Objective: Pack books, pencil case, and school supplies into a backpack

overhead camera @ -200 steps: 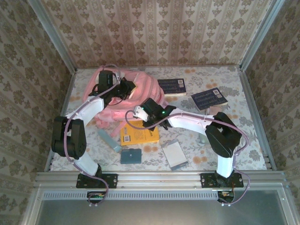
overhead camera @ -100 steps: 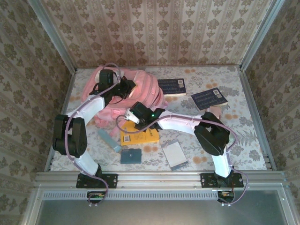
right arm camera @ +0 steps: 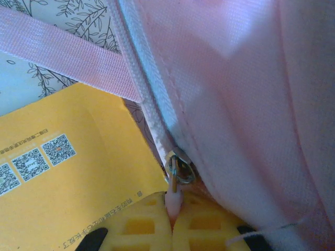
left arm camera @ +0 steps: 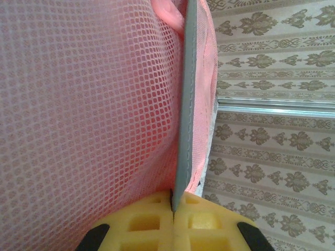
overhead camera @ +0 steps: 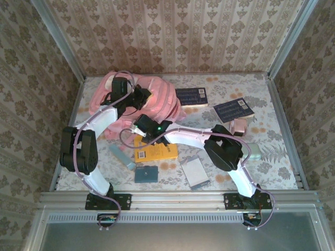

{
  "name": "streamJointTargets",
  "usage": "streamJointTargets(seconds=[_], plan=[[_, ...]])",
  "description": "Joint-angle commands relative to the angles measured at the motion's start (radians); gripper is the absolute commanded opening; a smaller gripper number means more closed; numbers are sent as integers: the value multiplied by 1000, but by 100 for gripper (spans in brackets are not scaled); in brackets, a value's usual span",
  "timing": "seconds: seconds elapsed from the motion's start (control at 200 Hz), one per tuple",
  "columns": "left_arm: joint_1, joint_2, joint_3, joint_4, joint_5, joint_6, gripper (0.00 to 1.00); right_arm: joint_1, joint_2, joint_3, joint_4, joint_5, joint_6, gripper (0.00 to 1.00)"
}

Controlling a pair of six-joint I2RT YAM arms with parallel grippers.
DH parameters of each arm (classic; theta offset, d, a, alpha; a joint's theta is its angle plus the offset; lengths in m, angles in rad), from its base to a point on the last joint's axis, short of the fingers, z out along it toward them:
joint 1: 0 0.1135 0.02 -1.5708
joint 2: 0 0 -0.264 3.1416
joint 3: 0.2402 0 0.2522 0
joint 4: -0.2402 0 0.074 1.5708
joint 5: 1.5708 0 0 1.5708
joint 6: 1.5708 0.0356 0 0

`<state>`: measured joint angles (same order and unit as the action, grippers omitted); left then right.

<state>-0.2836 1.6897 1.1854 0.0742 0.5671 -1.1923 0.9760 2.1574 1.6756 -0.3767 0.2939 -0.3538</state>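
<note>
Your left fingers (left arm camera: pixel 207 225) are pressed together on the grey trim strip (left arm camera: pixel 184 130) of the large soft pink backpack (overhead camera: pixel 163 97), which lies at the far left of the counter (overhead camera: pixel 222 83). Your right fingers (right arm camera: pixel 133 227) pinch its pale zipper pull (right arm camera: pixel 172 198), just beside the orange-yellow paperback (right arm camera: pixel 68 162).

Pink backpack (overhead camera: pixel 165 99), orange-yellow book (overhead camera: pixel 159 152), navy books (overhead camera: pixel 191 97), floral table (overhead camera: pixel 272 130)
</note>
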Motion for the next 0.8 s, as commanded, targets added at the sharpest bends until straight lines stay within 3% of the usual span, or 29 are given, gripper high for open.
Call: streamJointTargets(seconds=[0.0, 0.795], plan=[[-26, 4, 72, 114, 13, -50, 0, 24, 38, 83, 4, 42, -33, 6], [-93, 16, 83, 175, -28, -155, 0, 75, 262, 459, -87, 2, -5, 15]])
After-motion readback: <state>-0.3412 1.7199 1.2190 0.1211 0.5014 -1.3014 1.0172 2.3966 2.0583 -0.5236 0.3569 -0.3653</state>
